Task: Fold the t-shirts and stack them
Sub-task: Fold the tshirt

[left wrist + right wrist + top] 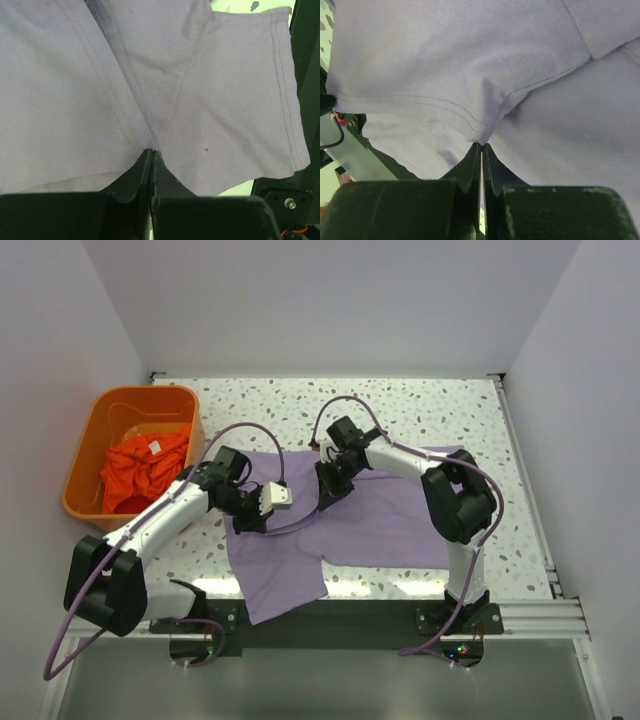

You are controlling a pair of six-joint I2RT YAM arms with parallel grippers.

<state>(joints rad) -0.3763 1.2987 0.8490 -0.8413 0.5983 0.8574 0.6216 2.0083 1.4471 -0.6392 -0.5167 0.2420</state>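
lavender t-shirt [390, 522] fabric in fully closed left gripper [151, 151] and right gripper [481, 146]

White speckled table [430, 410]. Spread on it, lavender t-shirt [380, 525], beneath and all around the jaws of left gripper [247, 522] and right gripper [326, 502], near-left corner draped past the front edge. Well left of the left jaws, orange basket [84, 452], standing on the tabletop.
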